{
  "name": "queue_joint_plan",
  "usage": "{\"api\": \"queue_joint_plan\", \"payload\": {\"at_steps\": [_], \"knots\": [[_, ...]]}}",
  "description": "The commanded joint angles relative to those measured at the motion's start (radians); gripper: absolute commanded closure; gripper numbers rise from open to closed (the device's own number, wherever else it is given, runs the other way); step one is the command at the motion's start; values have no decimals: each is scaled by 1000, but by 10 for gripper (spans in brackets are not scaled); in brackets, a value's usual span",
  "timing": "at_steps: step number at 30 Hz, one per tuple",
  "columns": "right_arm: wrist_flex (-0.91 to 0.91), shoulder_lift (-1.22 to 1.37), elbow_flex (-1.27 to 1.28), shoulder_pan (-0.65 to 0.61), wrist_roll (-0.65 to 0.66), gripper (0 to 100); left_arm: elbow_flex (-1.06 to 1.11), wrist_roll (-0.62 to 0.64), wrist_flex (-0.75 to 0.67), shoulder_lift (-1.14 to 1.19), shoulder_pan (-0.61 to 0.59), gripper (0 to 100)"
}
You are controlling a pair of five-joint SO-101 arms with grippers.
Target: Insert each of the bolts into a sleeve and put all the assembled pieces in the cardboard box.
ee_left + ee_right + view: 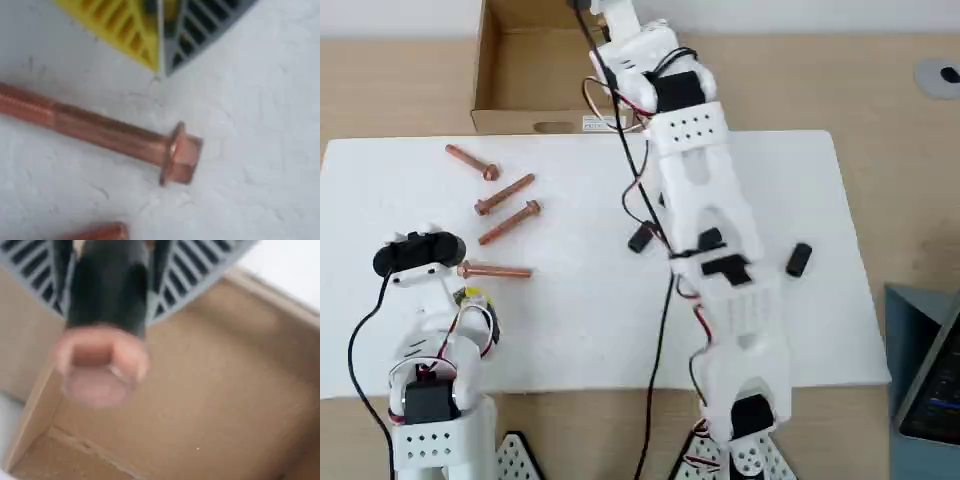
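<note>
My right gripper [109,310] is shut on an assembled piece: a black sleeve [107,285] with a copper bolt head [97,365] sticking out of its end. It hangs over the inside of the cardboard box [210,405]. In the high view that arm stretches to the box [485,70] at the table's far side. My left gripper [160,60], one finger yellow and one grey, is shut on nothing just beside the head of a loose copper bolt [182,155] lying on the white mat. In the high view this bolt [495,270] lies by the left gripper [470,293].
Three more loose bolts [472,161], [504,194], [508,222] lie on the white mat [570,330] at the left. Two black sleeves [640,238], [798,259] lie either side of the right arm. A dark device [930,380] sits at the right edge.
</note>
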Motion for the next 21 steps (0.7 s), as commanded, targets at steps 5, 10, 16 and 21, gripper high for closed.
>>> {"api": "queue_joint_plan", "payload": {"at_steps": [5,10,16,21], "knots": [[-21,245,-358,-27,146,987,-6,-9,0,-10,-9,998],[-21,320,-421,-47,203,978,-6,-9,2,-10,-9,998],[35,331,-421,-59,206,850,-6,-9,2,-10,-9,998],[41,331,-426,-54,204,850,-6,-9,2,-10,-9,998]]}}
